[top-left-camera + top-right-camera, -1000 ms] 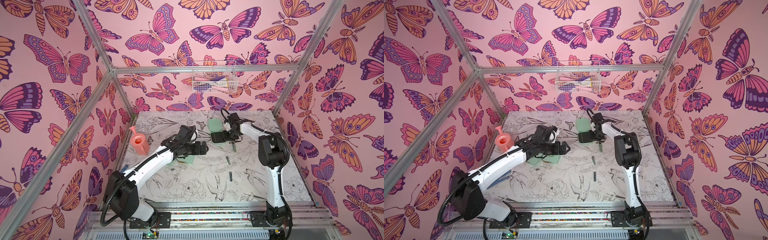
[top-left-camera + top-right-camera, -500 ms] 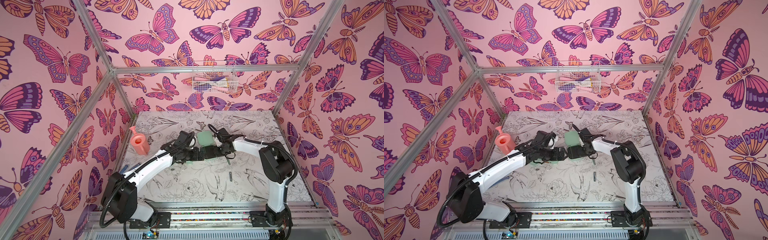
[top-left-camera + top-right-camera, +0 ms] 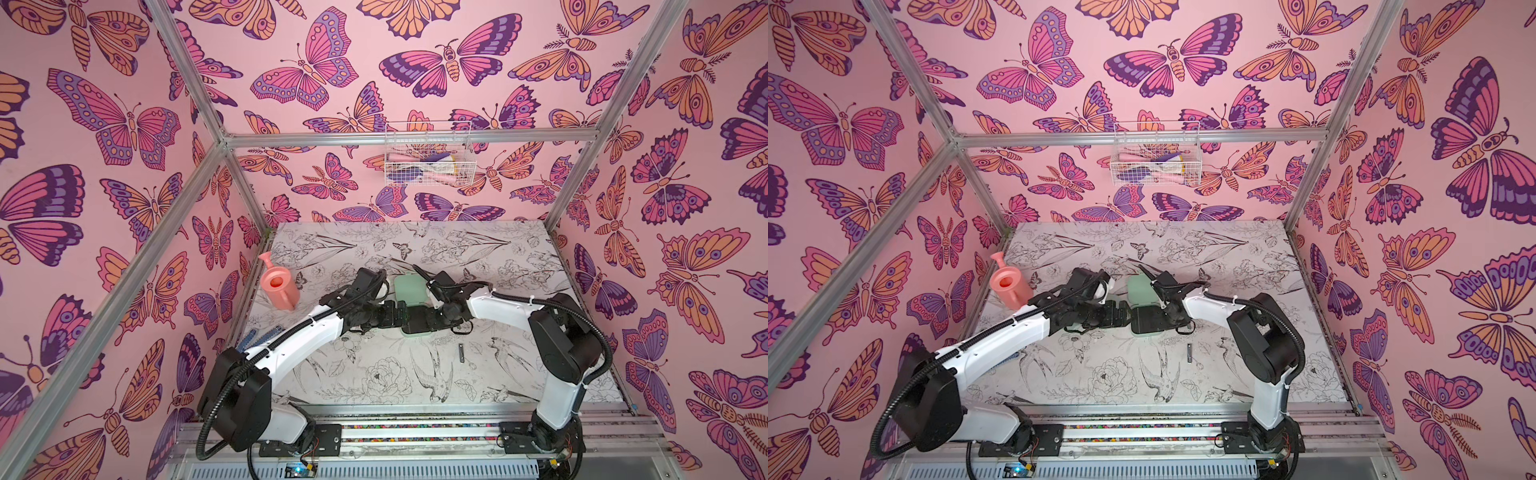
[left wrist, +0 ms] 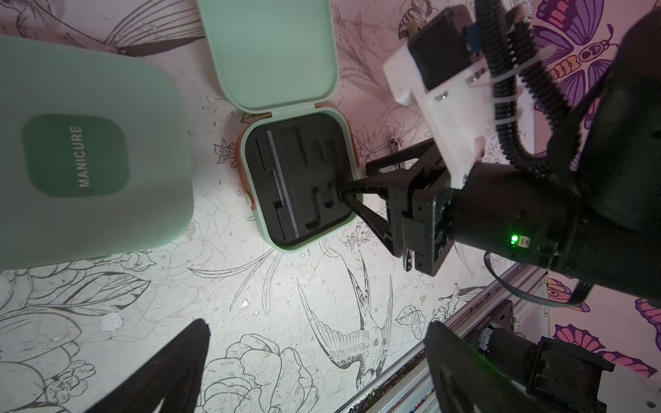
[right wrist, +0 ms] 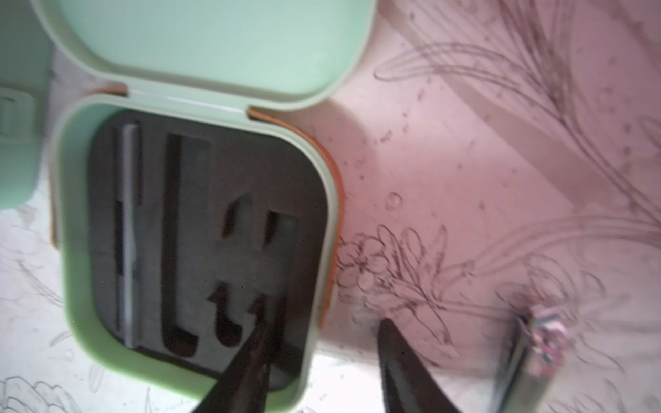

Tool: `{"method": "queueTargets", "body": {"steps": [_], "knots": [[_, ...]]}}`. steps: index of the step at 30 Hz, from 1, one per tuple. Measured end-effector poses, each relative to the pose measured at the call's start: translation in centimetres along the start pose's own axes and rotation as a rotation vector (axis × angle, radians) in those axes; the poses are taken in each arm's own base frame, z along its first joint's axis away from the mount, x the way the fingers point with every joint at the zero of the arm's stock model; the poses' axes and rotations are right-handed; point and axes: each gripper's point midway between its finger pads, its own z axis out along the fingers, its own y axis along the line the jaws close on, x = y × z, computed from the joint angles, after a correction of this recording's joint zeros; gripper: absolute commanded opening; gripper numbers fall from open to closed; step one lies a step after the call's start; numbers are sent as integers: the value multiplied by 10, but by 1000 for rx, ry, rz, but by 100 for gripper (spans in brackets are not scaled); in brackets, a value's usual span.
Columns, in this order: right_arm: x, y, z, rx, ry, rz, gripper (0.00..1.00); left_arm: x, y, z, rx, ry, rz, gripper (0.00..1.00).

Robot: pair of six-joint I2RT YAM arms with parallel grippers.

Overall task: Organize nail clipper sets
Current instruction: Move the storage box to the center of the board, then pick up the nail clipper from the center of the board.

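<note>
ok, right fingers (image 5: pixel 246 364) are parted and empty: one tip over the black foam insert (image 5: pixel 200 250) of the open case (image 5: pixel 69 250), the other outside its wall, over the desk (image 5: pixel 465 178). left fingers (image 4: pixel 168 368) are spread wide, empty, hovering over bare desk nearby. one slim grey tool (image 4: pixel 282 186) sits in a foam slot; the other slots look empty. what looks like a nail clipper (image 5: pixel 536 343), blurred, lies loose on the desk near the case. closed case (image 4: pixel 89 153), marked manicure, sits beside the open one. my read: clipper is light, stiff, slick metal lying flat, so pinch across its narrow sides mid-length, low to the desk. cases are light rigid plastic and will slide; hold opposite walls, not the lid.
</note>
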Motion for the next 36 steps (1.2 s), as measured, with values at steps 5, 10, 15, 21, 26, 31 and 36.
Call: {"method": "queueTargets", "body": {"steps": [5,10,15,21,26,31,36], "knots": [[-39,3,-39,35,-88,4,56,3,7,11,-22,24,-53,93],[-79,-35,-87,113,-209,72,53,7,17,22,-59,43,-93,91],[-95,-110,-88,229,-199,174,56,5,20,31,-62,44,-114,90],[-92,-148,-47,295,-85,187,57,2,25,42,-65,44,-139,89],[-85,-157,-18,302,-19,181,54,-1,25,44,-61,38,-149,89],[-79,-160,-1,291,20,189,44,-1,26,48,-55,42,-155,88],[-82,-158,4,276,19,190,39,0,28,51,-56,52,-163,88]]}}
